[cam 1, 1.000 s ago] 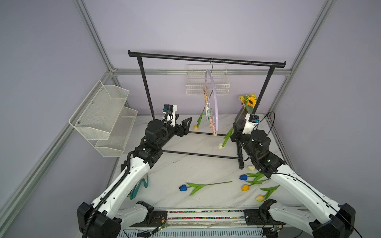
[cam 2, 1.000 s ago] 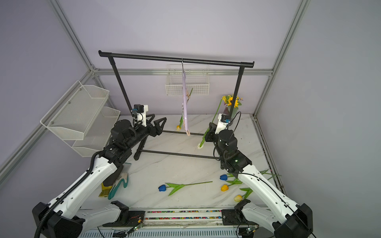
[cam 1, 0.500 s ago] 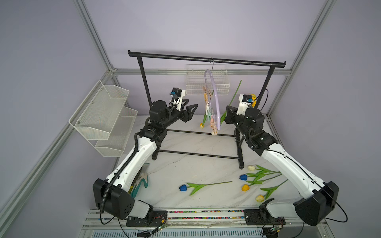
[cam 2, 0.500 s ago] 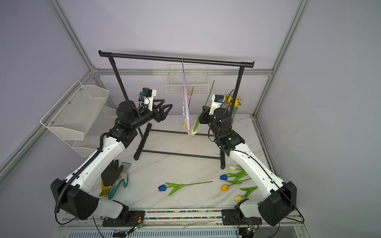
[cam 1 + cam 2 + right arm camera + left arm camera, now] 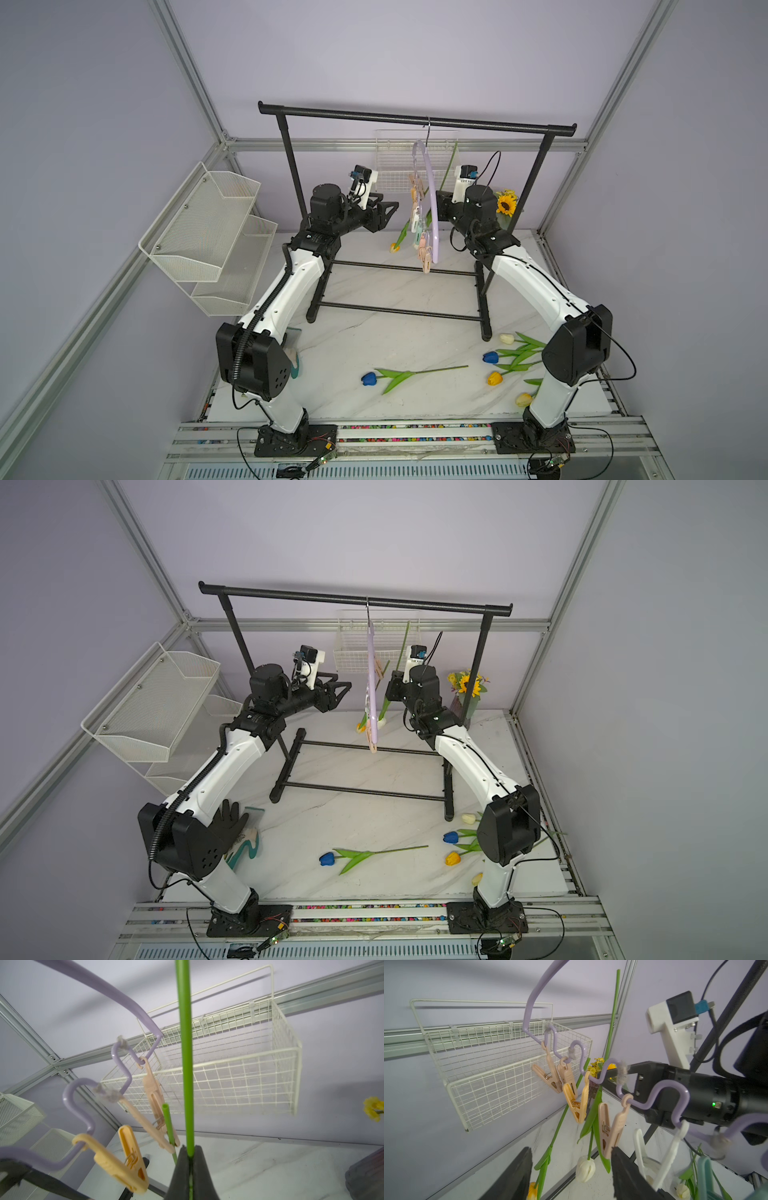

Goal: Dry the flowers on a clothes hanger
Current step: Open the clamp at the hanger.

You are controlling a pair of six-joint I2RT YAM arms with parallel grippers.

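We pinch a tulip stem (image 5: 185, 1043) tight in the right gripper (image 5: 189, 1151), head hanging down, just beside the hanger (image 5: 431, 199). The left gripper (image 5: 571, 1149) is spread near a peach clothespin (image 5: 609, 1126). We should squeeze the pin's tail squarely, then feed the stem into its mouth. Both arms reach high, facing each other across the hanger. Other tulips (image 5: 409, 372) lie on the table (image 5: 374, 332).

Clothes hanger (image 5: 434, 237) blocks ctr of garment rack (image 5: 374, 115); tabletop (image 5: 365, 332) in frt open.

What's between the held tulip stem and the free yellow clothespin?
The already clipped stem: it hangs by the right gripper, between the held stem and the yellow clothespin in the right wrist view. Depth unclear.
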